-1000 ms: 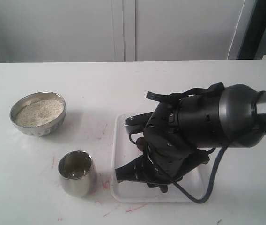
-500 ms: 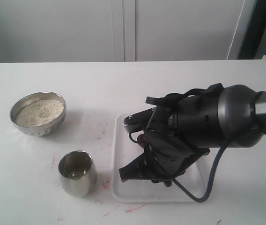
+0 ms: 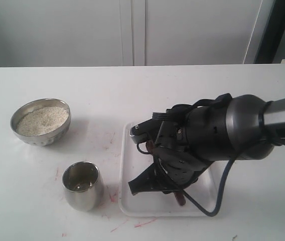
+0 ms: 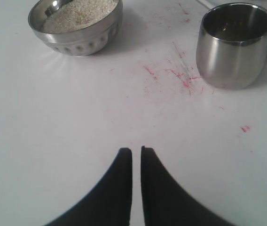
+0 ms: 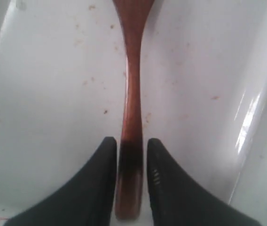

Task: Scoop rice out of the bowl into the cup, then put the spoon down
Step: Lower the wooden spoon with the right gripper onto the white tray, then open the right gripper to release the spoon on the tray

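Observation:
The spoon (image 5: 132, 84) lies lengthwise in a white tray (image 3: 126, 155), its handle end between the fingers of my right gripper (image 5: 129, 141), which is partly open. In the exterior view the right gripper (image 3: 147, 185) reaches down into the tray, and only the spoon's handle end and a bit of its head show past the arm. The bowl (image 3: 62, 131) holds rice (image 3: 41, 120) at the left. The cup (image 3: 82, 186) stands upright in front of it. My left gripper (image 4: 136, 149) hovers partly open over bare table, facing the bowl (image 4: 84, 40) and the cup (image 4: 232, 52).
Red smears mark the table between the cup and the tray. The tray's raised walls (image 5: 258, 141) flank the right gripper. White cabinet doors stand behind the table.
The right arm has shifted a little over the tray, and more of the spoon's handle end now shows below it. Bowl and cup have not moved.

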### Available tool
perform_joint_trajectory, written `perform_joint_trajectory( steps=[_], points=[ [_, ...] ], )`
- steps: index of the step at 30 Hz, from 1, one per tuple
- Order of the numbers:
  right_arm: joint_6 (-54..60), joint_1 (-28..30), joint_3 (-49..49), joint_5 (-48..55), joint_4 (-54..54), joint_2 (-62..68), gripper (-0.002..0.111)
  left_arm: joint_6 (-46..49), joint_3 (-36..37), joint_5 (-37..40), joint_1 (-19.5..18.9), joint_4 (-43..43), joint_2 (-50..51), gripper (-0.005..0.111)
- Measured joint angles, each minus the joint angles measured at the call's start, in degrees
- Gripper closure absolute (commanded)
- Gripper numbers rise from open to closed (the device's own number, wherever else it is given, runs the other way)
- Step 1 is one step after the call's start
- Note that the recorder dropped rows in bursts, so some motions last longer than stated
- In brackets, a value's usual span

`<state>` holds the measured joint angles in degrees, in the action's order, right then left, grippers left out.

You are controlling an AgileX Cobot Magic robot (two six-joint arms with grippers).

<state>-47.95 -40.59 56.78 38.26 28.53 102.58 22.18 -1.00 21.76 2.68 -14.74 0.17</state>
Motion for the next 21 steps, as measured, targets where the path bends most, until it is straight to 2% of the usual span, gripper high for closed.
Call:
perform_joint_trajectory(
  steps=[3,12,14,21],
  points=[
    [-0.93,0.0,0.0,-0.26,1.76,0.0,0.077,0.0,0.0,0.0,0.0,0.0,0.0,0.092],
    [-1.59,0.0,0.0,-0.53,3.88,0.0,0.078,0.0,0.0,0.0,0.0,0.0,0.0,0.092],
    [-1.75,0.0,0.0,-0.74,4.27,0.0,0.081,0.0,0.0,0.0,0.0,0.0,0.0,0.092],
    [-3.28,0.0,0.0,-2.91,7.2,-3.51,0.108,0.0,0.0,0.0,0.0,0.0,0.0,0.092]
  ],
)
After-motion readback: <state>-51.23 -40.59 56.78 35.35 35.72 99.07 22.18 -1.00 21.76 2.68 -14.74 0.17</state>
